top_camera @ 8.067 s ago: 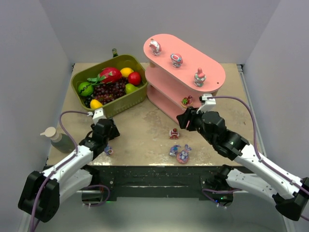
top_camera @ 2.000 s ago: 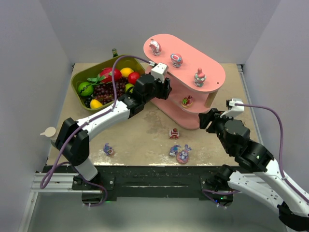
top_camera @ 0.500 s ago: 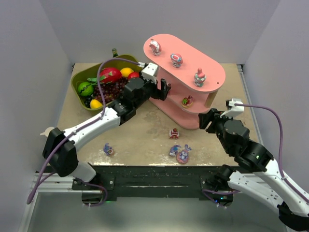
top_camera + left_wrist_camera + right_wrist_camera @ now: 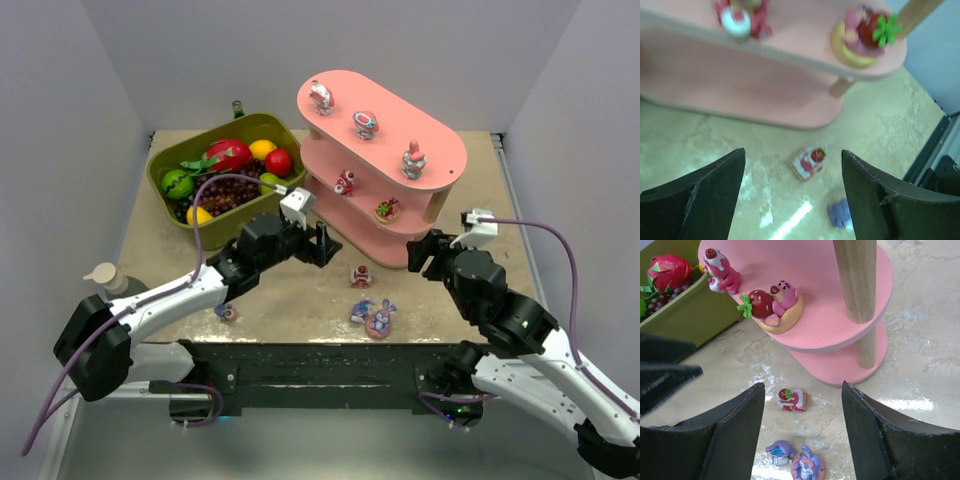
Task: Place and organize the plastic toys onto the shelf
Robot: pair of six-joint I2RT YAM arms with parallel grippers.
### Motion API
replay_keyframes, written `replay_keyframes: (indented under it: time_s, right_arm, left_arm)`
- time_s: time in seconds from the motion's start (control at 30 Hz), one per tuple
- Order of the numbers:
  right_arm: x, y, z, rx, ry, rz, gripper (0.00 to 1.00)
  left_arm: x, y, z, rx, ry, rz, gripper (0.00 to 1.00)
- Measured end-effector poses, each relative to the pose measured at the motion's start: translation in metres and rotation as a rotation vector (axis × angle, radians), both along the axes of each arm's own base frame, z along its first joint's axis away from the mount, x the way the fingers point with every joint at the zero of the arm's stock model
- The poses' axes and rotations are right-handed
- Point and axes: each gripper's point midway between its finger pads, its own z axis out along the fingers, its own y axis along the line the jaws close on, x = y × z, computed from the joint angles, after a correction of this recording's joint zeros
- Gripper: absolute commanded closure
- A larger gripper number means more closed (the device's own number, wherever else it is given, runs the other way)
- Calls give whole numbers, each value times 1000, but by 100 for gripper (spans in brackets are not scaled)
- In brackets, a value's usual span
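The pink shelf (image 4: 436, 150) stands at the back right. Three toys stand on its top board and two on the middle board: a pink-white one (image 4: 345, 182) and a strawberry one (image 4: 387, 209). A strawberry cake toy (image 4: 361, 276), a blue toy (image 4: 361, 311) and a blue-pink bunny (image 4: 381, 322) lie on the table in front. One small toy (image 4: 225, 311) lies at the near left. My left gripper (image 4: 325, 243) is open and empty, above the cake toy (image 4: 809, 161). My right gripper (image 4: 428, 250) is open and empty, to the right of the cake toy (image 4: 792, 400) and the bunny (image 4: 807, 467).
An olive-green basket (image 4: 246, 222) of plastic fruit and grapes stands at the back left, close to the shelf. A pale bottle (image 4: 112, 283) stands at the table's left edge. The table's front edge runs just in front of the bunny.
My left gripper has let go of the pink-white toy on the shelf's middle board and drawn back toward the front. The right arm has shifted to the right.
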Motion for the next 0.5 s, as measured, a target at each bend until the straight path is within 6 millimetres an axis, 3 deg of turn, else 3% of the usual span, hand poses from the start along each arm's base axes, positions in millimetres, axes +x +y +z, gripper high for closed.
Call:
replay_keyframes:
  time_s: [0.23, 0.5]
  right_arm:
    - [-1, 0, -16, -7, 29, -5, 31]
    - [4, 5, -26, -28, 62, -11, 31]
  left_arm:
    - [-46, -11, -59, -8, 127, -69, 18]
    - [-45, -59, -89, 17, 204, 22, 24]
